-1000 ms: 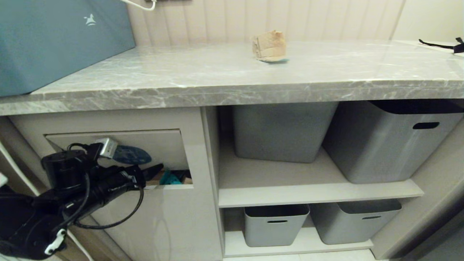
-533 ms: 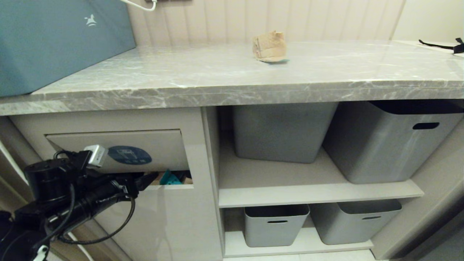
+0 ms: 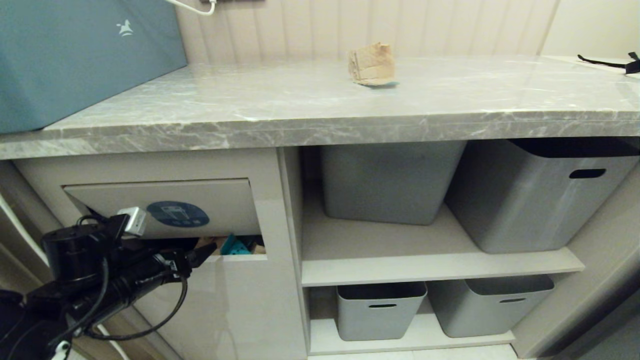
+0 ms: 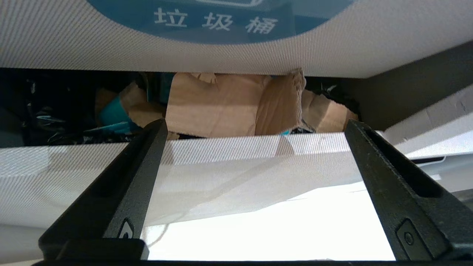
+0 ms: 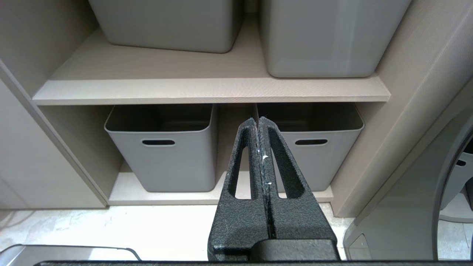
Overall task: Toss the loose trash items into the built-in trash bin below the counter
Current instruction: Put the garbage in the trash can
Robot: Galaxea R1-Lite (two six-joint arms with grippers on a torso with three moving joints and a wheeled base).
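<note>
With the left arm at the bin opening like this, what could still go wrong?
1. The cardboard scrap sits right behind the lower lip of the bin flap opening, pressed against the flap's edge; it may hold the flap ajar or slide back out.
2. The open left end effector is close to that lip, so its fingers could clip it.
3. A second scrap lies far back on the counter, possibly an awkward reach.

The flap [image 3: 165, 207] leaves most of the cardboard scrap [image 3: 235, 246] inside the bin in view. The big teal box [image 3: 75, 55] is cut off by the picture's edge.
</note>
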